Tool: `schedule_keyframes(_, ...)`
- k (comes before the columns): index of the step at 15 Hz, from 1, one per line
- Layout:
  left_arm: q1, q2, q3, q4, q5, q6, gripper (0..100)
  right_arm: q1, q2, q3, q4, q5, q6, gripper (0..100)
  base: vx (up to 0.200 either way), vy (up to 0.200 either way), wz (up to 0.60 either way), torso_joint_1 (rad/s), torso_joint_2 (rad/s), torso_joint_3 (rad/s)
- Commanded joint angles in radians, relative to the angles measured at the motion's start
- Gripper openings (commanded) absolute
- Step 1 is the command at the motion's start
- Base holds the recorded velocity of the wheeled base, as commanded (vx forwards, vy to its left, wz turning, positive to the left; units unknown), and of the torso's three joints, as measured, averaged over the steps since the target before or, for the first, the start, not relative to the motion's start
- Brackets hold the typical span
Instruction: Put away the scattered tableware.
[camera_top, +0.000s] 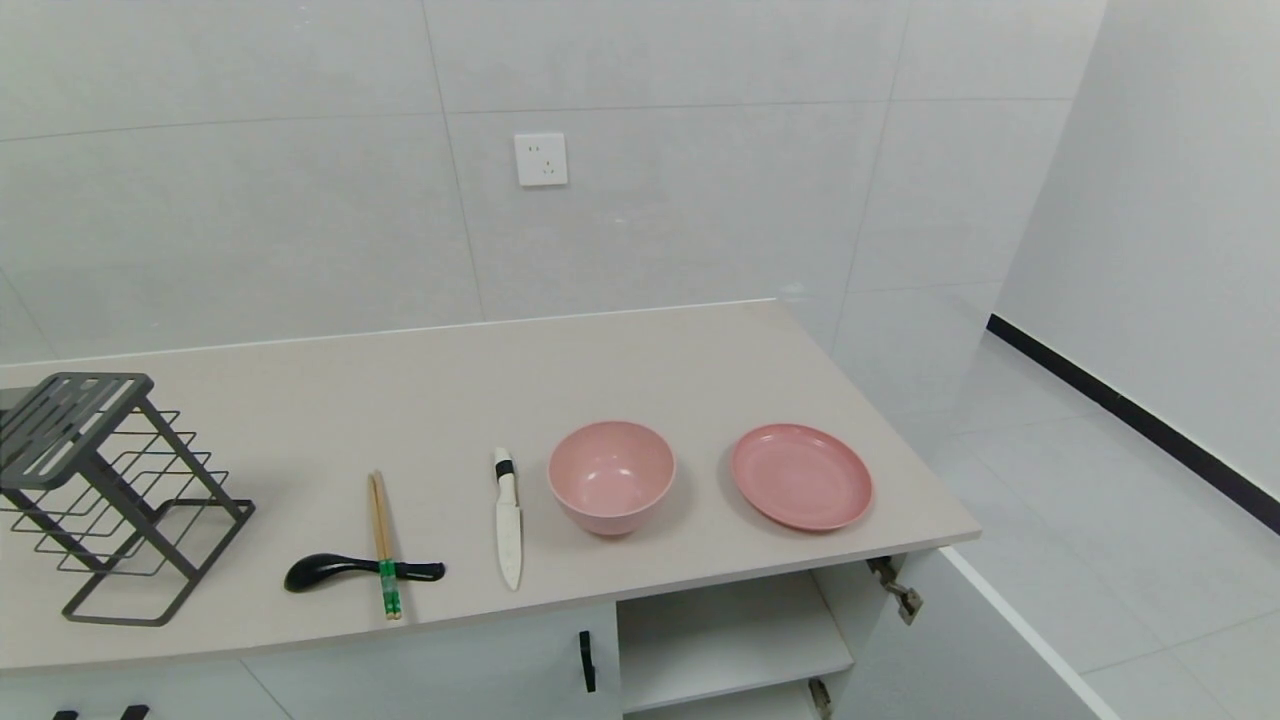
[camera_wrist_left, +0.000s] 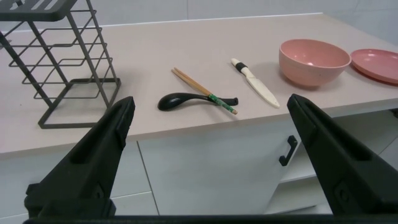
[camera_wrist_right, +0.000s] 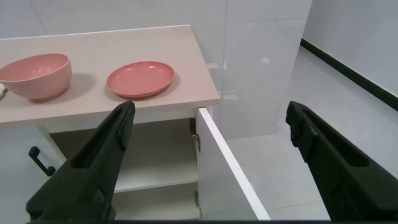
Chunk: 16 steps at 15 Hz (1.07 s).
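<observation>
Starting big, the countertop (camera_top: 700, 350) is loaded with a dark wire rack (camera_top: 100, 480) far left, pink plate (camera_top: 800, 475) far right, pink bowl (camera_top: 611, 475) beside it, then white knife (camera_top: 509, 525), chopsticks (camera_top: 380, 530) laid across a black spoon (camera_top: 305, 575). Left gripper (camera_wrist_left: 209, 99) and right gripper (camera_wrist_right: 209, 107) are held spread wide, empty.

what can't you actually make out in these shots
- rack: in the head view its left side is cut off by the picture's edge; in the left wrist view its top is cut off.
- plate: in the left wrist view its far side is cut off by the edge.
- spoon: part of its handle lies under the chopsticks.
- open cabinet: in the head view its lower part is cut off by the bottom edge.
</observation>
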Motion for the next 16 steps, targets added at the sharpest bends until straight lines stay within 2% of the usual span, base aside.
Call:
schedule_keyframes(1,0.000,0.000,0.000,-0.001,0.000,-0.001,100,0.000,0.001,0.000,0.000,0.000,0.000,100,0.000,0.000,0.00,0.000,0.00,0.000)
schedule_keyframes(3,0.000,0.000,0.000,-0.001,0.003,-0.005,100,0.000,0.000,0.000,-0.025,-0.002,-0.001,100,0.000,0.000,0.00,0.000,0.00,0.000)
schedule_keyframes(4,0.000,0.000,0.000,0.001,0.003,-0.004,100,-0.004,0.003,-0.046,-0.126,-0.002,0.000,100,0.000,0.000,0.00,0.000,0.00,0.000)
schedule_keyframes(6,0.000,0.000,0.000,0.001,0.000,0.002,100,-0.023,0.055,-0.195,-0.160,0.017,-0.023,100,0.000,0.000,0.00,0.000,0.00,0.000)
schedule_keyframes(8,0.000,0.000,0.000,0.001,0.000,0.002,100,-0.027,0.138,-0.210,-0.127,0.158,-0.044,100,0.000,0.000,0.00,0.000,0.00,0.000)
schedule_keyframes(9,0.000,0.000,0.000,0.001,0.000,0.004,100,-0.017,0.192,-0.207,-0.034,0.282,-0.043,100,0.000,0.000,0.00,0.000,0.00,0.000)
schedule_keyframes(10,0.000,0.000,0.000,0.001,0.000,0.004,100,-0.014,0.255,-0.207,0.057,0.362,-0.043,100,0.000,0.000,0.00,0.000,0.00,0.000)
schedule_keyframes(12,0.000,0.000,0.000,0.001,-0.003,0.005,100,-0.001,0.396,-0.204,0.100,0.417,-0.044,100,0.000,0.000,0.00,0.000,0.00,0.000)
schedule_keyframes(16,0.000,0.000,0.000,0.001,-0.003,0.005,100,0.071,0.635,-0.250,0.032,0.423,-0.036,100,0.000,0.000,0.00,0.000,0.00,0.000)
